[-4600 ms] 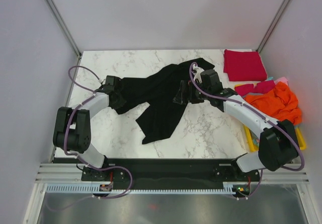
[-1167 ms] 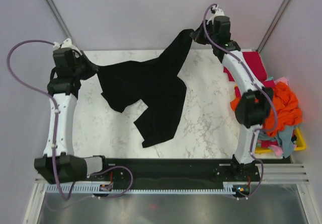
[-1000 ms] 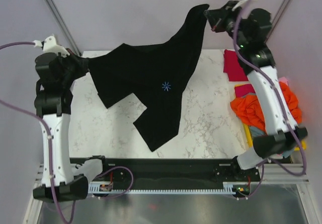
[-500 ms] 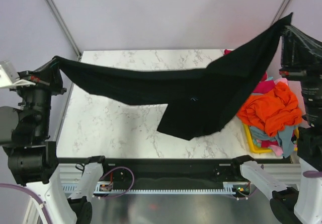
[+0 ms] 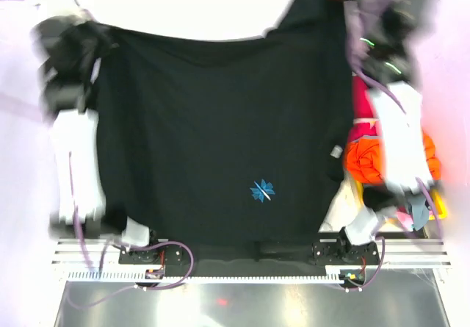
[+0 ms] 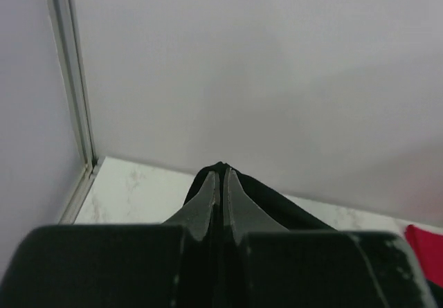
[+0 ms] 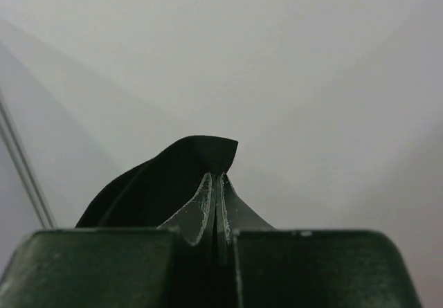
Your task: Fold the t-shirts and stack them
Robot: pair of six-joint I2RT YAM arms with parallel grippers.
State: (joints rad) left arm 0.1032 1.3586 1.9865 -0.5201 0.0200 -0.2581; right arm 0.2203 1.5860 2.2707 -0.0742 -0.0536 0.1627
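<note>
Base rail (image 5: 242, 272), nearest edge: grey ridged metal with looped purple cables. The black t-shirt's (image 5: 213, 121) lower hem is seen hanging just above it.

Black t-shirt: soft, matte cloth, spread almost flat into a broad, roughly rectangular sheet. Few creases are noted. A small blue star-shaped print (image 5: 262, 190) is seen low and right of centre. The upper edge sags in a shallow curve between its two raised corners. Most of the table (image 6: 131, 194) is hidden under the sheet in the top view.

Left gripper (image 6: 221, 176): fingers are pressed together with a fold of the black cloth pinched between them, at the sheet's upper left corner. Right gripper (image 7: 215, 180): fingers likewise closed on a rounded tuck of the black cloth at the upper right corner. Both arms are blurred in the top view.

To the right of the sheet: a crumpled orange t-shirt (image 5: 366, 164) is seen beside the right arm, with the edge of a yellow plastic basket (image 5: 440, 203) further right. A red t-shirt (image 5: 362, 95) is partly covered by the arm.

Surface: white marble-patterned, smooth. Behind it: a metal corner post (image 6: 69, 79) and plain pale walls (image 6: 277, 79).
</note>
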